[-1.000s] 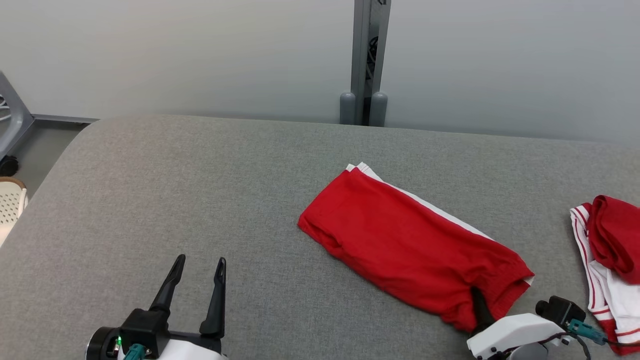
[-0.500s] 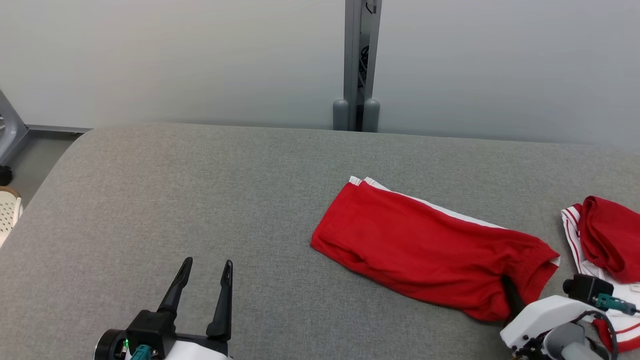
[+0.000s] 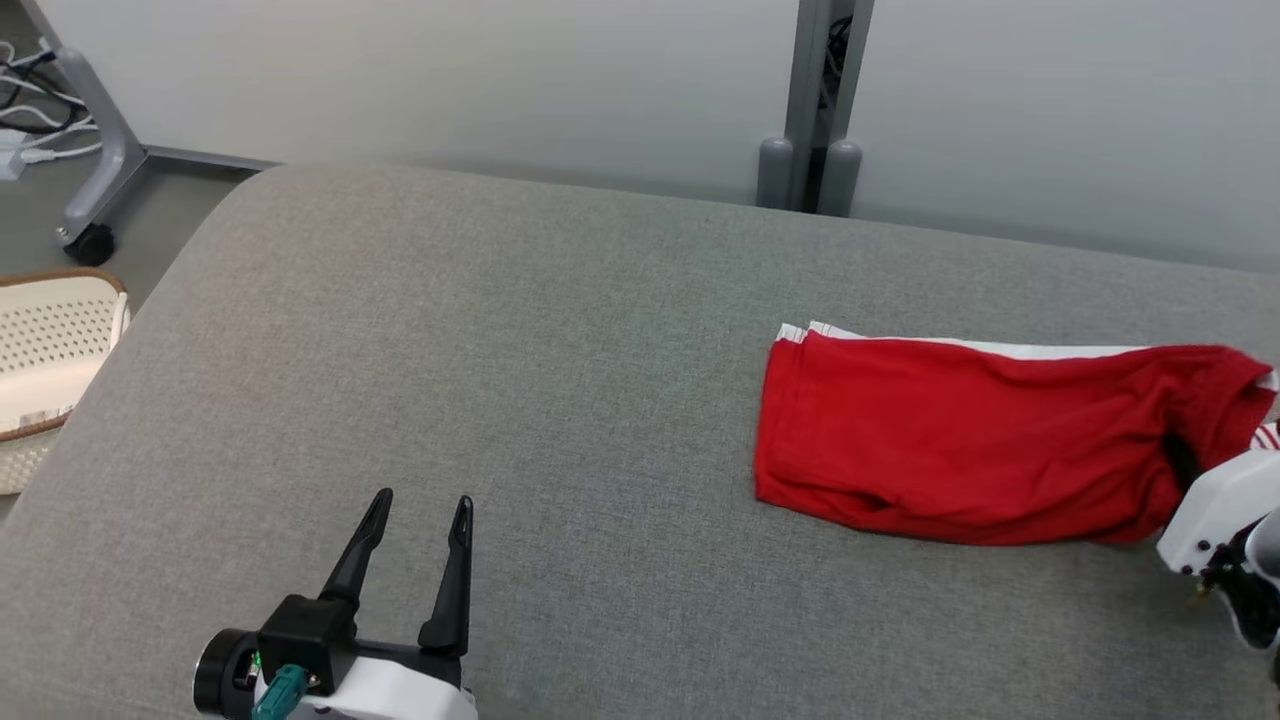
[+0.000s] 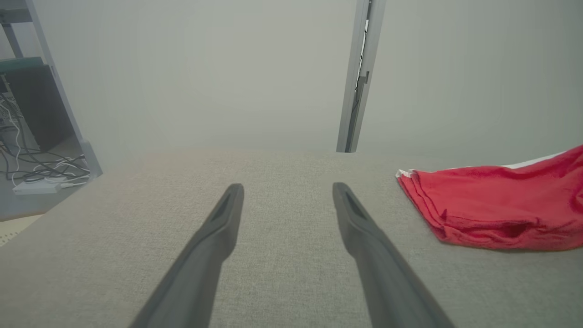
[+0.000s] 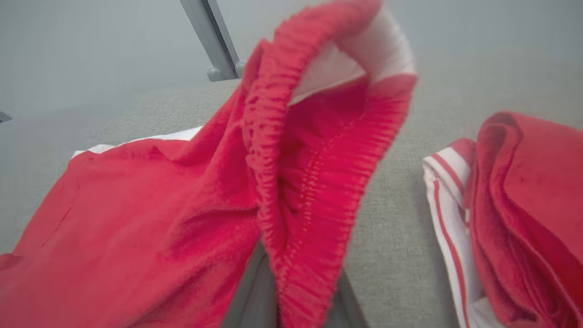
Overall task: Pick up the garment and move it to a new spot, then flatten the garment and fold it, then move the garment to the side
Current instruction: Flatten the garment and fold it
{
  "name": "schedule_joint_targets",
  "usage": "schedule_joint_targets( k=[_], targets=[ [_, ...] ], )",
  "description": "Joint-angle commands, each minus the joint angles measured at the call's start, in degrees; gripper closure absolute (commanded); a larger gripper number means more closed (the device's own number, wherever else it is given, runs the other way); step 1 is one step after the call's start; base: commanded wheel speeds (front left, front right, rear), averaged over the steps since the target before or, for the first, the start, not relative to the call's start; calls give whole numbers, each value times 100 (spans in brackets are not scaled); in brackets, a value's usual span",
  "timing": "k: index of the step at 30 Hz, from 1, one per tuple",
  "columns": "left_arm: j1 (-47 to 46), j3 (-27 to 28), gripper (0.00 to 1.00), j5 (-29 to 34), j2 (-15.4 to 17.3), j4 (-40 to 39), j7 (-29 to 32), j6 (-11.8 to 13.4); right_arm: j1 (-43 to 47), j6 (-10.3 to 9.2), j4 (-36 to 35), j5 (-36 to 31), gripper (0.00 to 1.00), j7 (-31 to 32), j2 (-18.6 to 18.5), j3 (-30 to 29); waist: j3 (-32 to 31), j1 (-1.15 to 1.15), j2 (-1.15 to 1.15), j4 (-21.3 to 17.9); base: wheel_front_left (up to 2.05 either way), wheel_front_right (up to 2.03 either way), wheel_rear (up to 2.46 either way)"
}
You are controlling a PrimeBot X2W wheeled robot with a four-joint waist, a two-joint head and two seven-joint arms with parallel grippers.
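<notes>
**Right gripper**: jaws drawn together and clamped on the elastic waistband of the red garment. In the right wrist view the ribbed band rises between the fingers and is lifted off the surface.

**Left gripper**: jaws fully apart, holding nothing and touching nothing. It sits low over bare cloth, well apart from the garment on its hem side.

**Garment:** the rest of it lies flat and folded lengthwise on the grey padded table, with a white stripe along its far edge.

**Surroundings, relative to the garment:**
- A red-and-white clothing pile lies just beside the waistband end, with a strip of table between.
- A grey post stands beyond the garment's far edge.
- A white basket sits well apart, past the hem side and off the table.
</notes>
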Motion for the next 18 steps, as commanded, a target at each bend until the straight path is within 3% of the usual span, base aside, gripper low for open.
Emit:
schedule_joint_targets(
  k=[1,5,10,18],
  targets=[
    [-127,3,0,-17,20,-25,-21,-19,-220,5,149,-132,100,34,-136,100,244,0,0,207,0,0,0],
    [-259,-29,0,-66,19,-43,-21,-32,-670,3,532,-328,100,69,-298,277,432,0,0,374,0,0,0],
    [-341,-76,0,-120,19,-50,-22,21,-979,4,787,-513,100,127,-224,531,498,0,0,460,0,0,0],
    [-287,-128,0,-195,20,6,-21,106,-987,4,454,-512,100,196,63,955,337,0,0,361,0,0,0]
  ],
)
